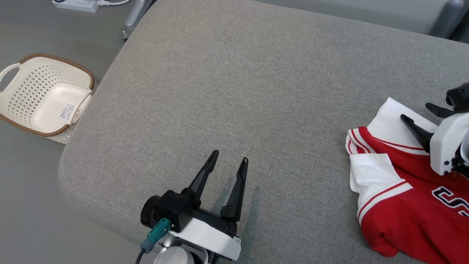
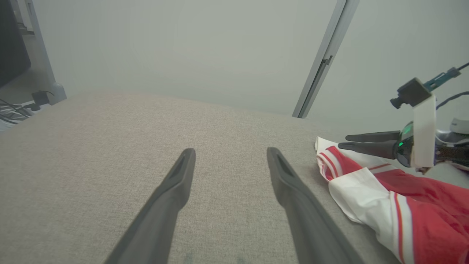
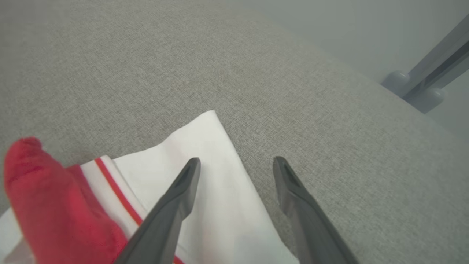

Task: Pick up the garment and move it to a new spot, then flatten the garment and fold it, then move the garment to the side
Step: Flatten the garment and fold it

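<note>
Red-white garment (image 1: 403, 212) | dark lettering (image 1: 452, 198) partly hidden, unreadable | basket (image 1: 55, 58): barcode sticker (image 1: 67, 111)

Left hand (image 2: 231, 151) held open over grey tabletop (image 2: 91, 146); red-and-white garment (image 2: 421, 205) seen at right, beneath right hand (image 2: 342, 142).

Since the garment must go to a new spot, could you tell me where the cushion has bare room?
The grey cushion is bare from its left edge, beside the basket, across to the garment at the right. The open left gripper stands over its near middle. Crowded: the right side, with the open right gripper over the garment.
</note>
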Controlling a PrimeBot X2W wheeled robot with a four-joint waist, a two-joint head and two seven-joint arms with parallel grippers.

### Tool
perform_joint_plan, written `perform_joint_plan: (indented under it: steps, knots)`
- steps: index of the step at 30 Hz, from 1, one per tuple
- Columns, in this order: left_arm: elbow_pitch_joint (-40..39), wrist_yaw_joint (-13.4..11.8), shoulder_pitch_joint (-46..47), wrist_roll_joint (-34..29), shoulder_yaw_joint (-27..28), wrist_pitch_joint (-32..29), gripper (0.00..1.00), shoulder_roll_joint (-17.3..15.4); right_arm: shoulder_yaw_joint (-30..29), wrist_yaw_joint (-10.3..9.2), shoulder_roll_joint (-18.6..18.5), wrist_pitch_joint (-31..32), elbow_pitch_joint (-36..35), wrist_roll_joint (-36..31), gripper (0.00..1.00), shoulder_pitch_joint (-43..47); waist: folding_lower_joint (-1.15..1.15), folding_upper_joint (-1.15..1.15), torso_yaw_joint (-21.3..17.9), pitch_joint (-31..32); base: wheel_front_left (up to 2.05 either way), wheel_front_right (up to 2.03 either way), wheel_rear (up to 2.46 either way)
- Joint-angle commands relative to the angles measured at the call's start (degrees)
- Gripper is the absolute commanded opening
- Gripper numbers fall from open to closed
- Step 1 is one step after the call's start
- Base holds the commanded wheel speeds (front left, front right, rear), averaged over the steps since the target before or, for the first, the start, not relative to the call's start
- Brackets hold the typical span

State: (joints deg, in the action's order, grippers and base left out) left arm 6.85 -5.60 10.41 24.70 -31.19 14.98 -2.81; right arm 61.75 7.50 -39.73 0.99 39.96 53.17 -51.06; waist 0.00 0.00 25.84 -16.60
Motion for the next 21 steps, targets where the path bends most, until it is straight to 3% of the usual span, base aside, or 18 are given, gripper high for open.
perform_joint_plan:
  steps: [1,8,9,10,11,21]
  knots:
    - [-0.44,-0.46,1.1,0.31,-0.26,0.16,1.0,-0.21,1.76,-0.02,-0.82,0.21,0.94,1.27,1.0,-1.66,0.0,0.0,0.58,-0.57,0.0,0.0,0.0]
    - [-1.03,-0.98,1.49,1.08,-0.96,0.16,1.0,-0.22,8.38,-0.02,-2.52,3.88,0.69,7.44,1.0,-4.59,0.0,0.0,1.39,-1.49,0.0,0.0,0.0]
    - [-1.03,-1.06,1.51,1.19,-1.0,0.16,1.0,-0.22,9.1,-0.02,-2.8,4.68,0.28,8.19,0.43,-4.69,0.0,0.0,1.46,-1.55,0.0,0.0,0.0]
    - [-1.05,-1.11,1.54,1.24,-1.03,0.16,1.0,-0.22,9.75,-0.02,-3.19,4.88,-0.34,8.27,0.05,-4.99,0.0,0.0,1.53,-1.6,0.0,0.0,0.0]
    - [-1.05,-0.99,1.56,1.25,-1.06,0.16,1.0,-0.22,10.18,-0.02,-3.62,4.51,-0.71,8.05,0.0,-5.51,0.0,0.0,1.61,-1.63,0.0,0.0,0.0]
    - [-1.21,-1.04,1.72,1.67,-1.7,0.16,1.0,-0.22,11.45,-0.02,-3.43,-7.35,2.62,1.56,0.0,-13.49,0.0,0.0,2.67,-1.61,0.0,0.0,0.0]
